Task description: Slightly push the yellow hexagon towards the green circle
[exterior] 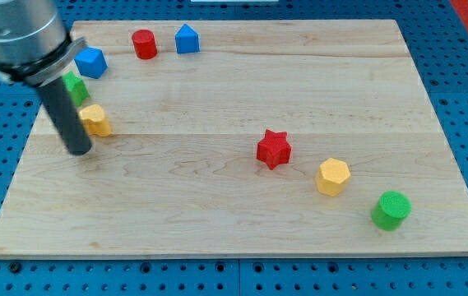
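**Approach not yet made: tip far from the hexagon**

You have the counter [217, 123] carrying eight blocks, and the arm stands over its left edge. There are no fingers on this rig to open or close, only a rod holding nothing. My tip [79, 152] rests just left of a yellow block [96, 120] whose shape you cannot make out, well apart from the job.

The yellow hexagon [333, 176] lies at the view's lower right, with the green circle [391, 210] near it, further right and lower. The red star [273, 149] sits close on the hexagon's upper left.

Judged from this, the push has not begun. Your next move likely calls for crossing the counter, slipping between star and hexagon, then nudging briefly down-right.
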Tool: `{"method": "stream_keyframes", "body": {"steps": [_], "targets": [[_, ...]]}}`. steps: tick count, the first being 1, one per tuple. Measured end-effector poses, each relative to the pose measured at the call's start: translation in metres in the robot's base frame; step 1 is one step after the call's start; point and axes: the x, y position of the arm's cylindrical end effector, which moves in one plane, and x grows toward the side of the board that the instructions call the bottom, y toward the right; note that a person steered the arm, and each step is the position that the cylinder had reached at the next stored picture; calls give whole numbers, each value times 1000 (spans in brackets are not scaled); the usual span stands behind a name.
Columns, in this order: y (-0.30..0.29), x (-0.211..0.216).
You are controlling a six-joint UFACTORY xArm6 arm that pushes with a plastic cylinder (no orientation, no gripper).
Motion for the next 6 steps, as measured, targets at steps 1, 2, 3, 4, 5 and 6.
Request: {"method": "stream_keyframes", "body": {"steps": [1, 2, 3, 4, 5, 6], "targets": [[-8, 16], [105, 23], [194, 23], [264, 36], [313, 40], [336, 10]]}}
